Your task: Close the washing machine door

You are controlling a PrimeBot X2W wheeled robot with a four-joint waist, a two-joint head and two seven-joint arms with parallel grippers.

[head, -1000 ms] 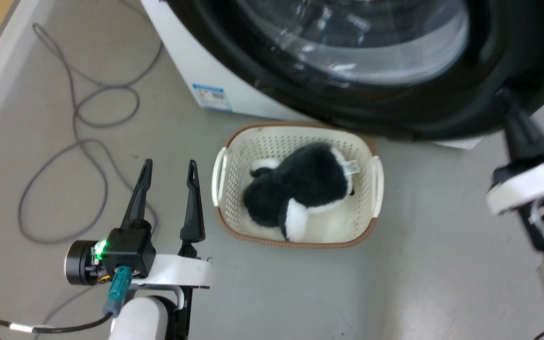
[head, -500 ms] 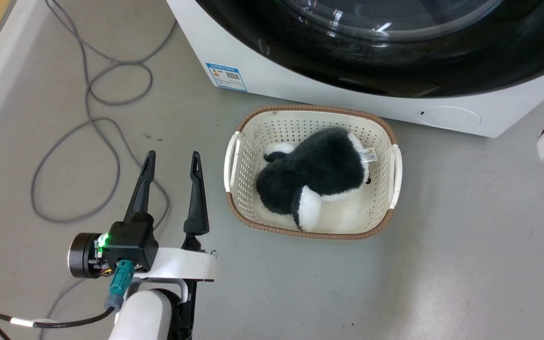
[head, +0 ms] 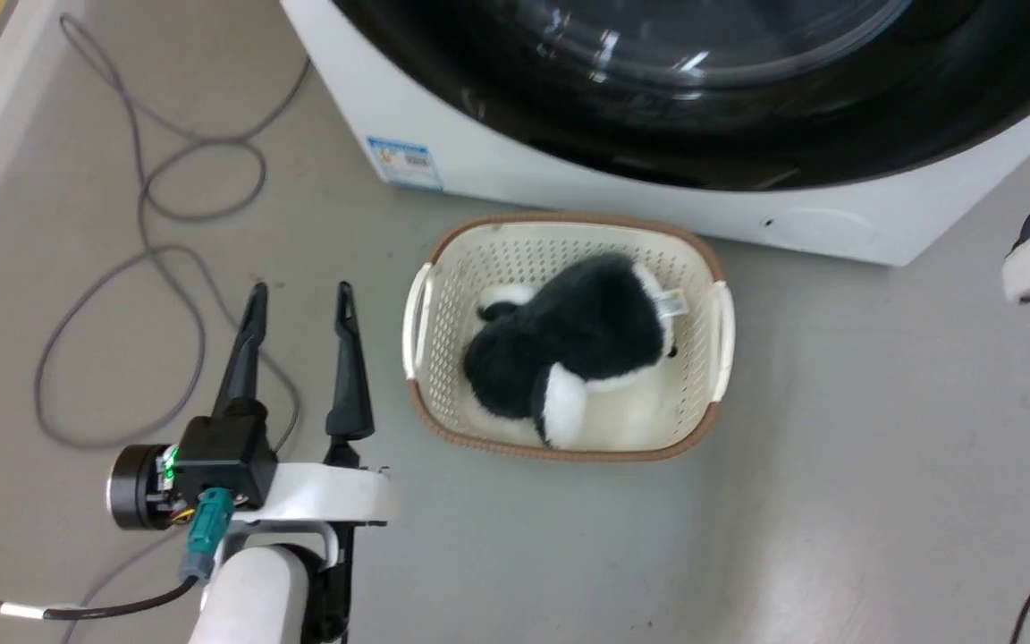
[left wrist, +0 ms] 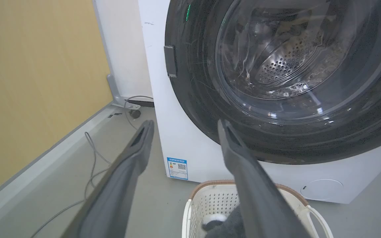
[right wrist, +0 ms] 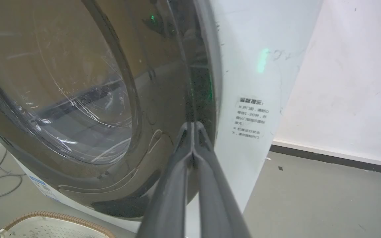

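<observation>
Seen from its wrist, the right gripper (right wrist: 193, 125) is pressed together at the rim of the washing machine door (right wrist: 164, 82); the left gripper (head: 298, 291) is held apart.

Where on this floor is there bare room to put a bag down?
Bare floor lies right of the laundry basket, before the washing machine, and on the basket's near side. Left is crowded: cable loops and the open left hand.
</observation>
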